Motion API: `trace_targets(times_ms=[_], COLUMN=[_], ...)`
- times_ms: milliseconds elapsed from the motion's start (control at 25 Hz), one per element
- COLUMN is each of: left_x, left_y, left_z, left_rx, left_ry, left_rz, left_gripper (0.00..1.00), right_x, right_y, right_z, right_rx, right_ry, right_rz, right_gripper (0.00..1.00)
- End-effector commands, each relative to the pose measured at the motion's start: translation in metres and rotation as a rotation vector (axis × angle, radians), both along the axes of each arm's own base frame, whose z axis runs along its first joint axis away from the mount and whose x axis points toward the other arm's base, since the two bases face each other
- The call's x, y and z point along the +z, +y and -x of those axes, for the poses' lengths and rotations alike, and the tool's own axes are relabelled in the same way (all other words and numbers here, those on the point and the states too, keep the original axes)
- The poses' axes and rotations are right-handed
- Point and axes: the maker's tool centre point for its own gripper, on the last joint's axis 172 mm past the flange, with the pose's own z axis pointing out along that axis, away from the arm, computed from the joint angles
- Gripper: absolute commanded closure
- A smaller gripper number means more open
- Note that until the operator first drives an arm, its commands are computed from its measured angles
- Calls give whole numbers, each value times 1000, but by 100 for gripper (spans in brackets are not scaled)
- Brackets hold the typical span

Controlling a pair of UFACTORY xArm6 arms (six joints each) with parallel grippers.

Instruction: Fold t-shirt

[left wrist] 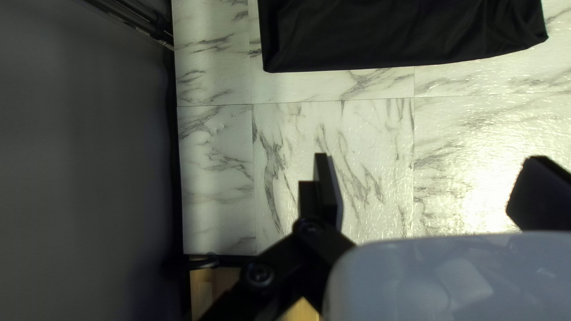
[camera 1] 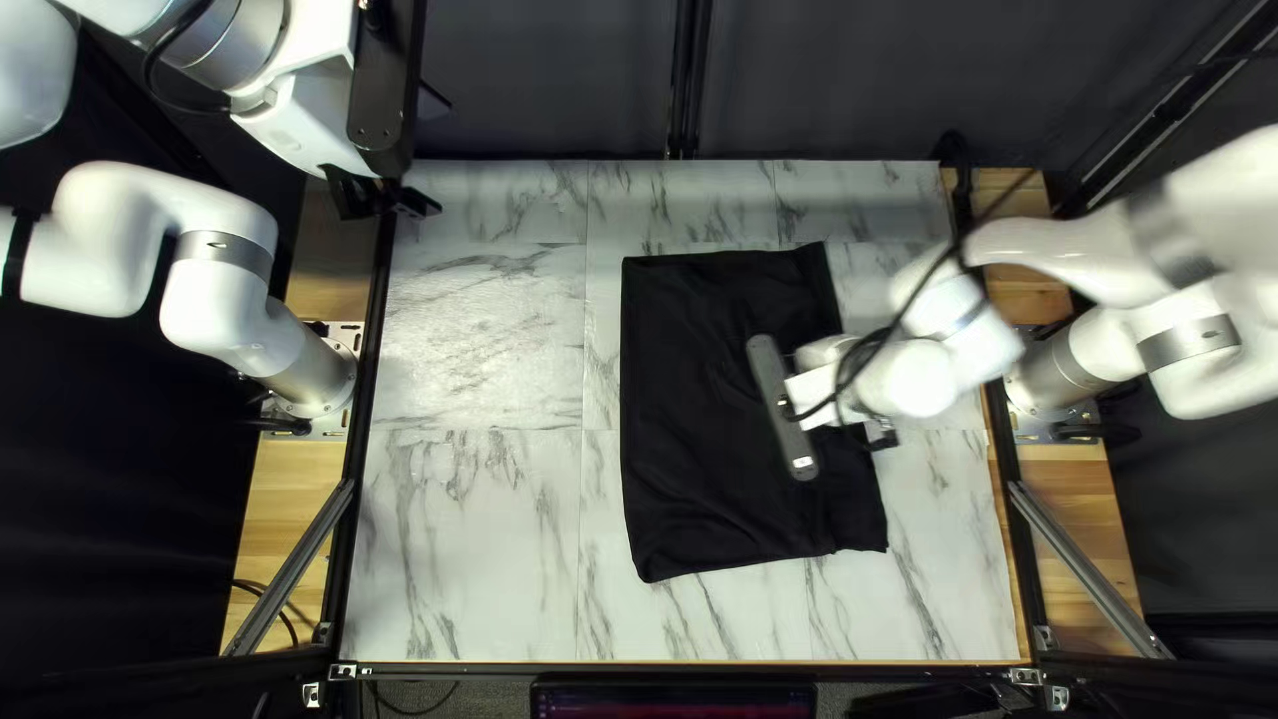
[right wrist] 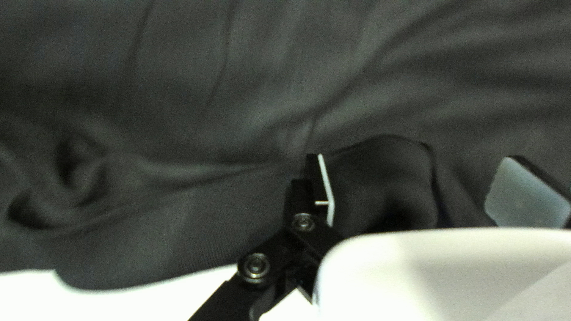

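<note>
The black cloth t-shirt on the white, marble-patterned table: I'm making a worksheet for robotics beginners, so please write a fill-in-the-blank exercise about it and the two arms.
In the top left view, of my two white arms, the ____ one reaches over the t-shirt.
In its own wrist view, the left gripper has its two black fingers ____, not together.
Of the t-shirt and the table, the one directly beneath the right gripper is the ____.

Missing words: right; apart; t-shirt.
</note>
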Motion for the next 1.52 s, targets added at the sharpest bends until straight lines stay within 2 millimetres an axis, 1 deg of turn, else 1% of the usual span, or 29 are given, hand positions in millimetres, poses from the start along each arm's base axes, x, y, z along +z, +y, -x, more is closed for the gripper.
trace_targets(times_ms=[40,80,120,160,280,400,560,600,640,720,800,840,880,920,960,1000,1080,1120,1160,1240,1280,1520], left_x=[0,0,0,0,0,0,0,0,0,0,0,0,0,0,0,0,0,0,0,0,0,0], left_y=[0,0,0,0,0,0,0,0,0,0,0,0,0,0,0,0,0,0,0,0,0,0], left_z=[0,0,0,0,0,0,0,0,0,0,0,0,0,0,0,0,0,0,0,0,0,0], left_rx=[0,0,0,0,0,0,0,0,0,0,0,0,0,0,0,0,0,0,0,0,0,0], left_ry=[0,0,0,0,0,0,0,0,0,0,0,0,0,0,0,0,0,0,0,0,0,0], left_rz=[0,0,0,0,0,0,0,0,0,0,0,0,0,0,0,0,0,0,0,0,0,0], left_gripper=[0,0,0,0,0,0,0,0,0,0,0,0,0,0,0,0,0,0,0,0,0,0], right_x=[19,22,23,24,24,24,33,34,37,44,53,56,58,58,58,56,53,53,53,54,53,53], right_y=[14,18,19,21,19,21,35,35,31,16,-13,-25,-42,-47,-67,-81,-119,-129,-148,-170,-179,-180], right_z=[7,-1,-4,-14,-24,-23,-13,-11,-7,1,8,10,11,11,10,9,2,0,-4,-11,-15,-16], right_rx=[-41,-39,-37,-32,-21,-17,-10,-9,-6,-2,5,6,5,5,3,-1,-15,-21,-32,-55,-70,-79], right_ry=[6,5,5,6,13,18,24,27,35,42,40,38,39,40,40,43,55,58,62,66,68,71], right_rz=[24,32,37,48,65,73,85,87,92,93,74,62,48,41,20,10,-20,-29,-46,-70,-87,-97], right_gripper=[0,0,0,0,0,0,0,0,0,0,0,0,0,0,0,0,0,0,0,0,0,0])
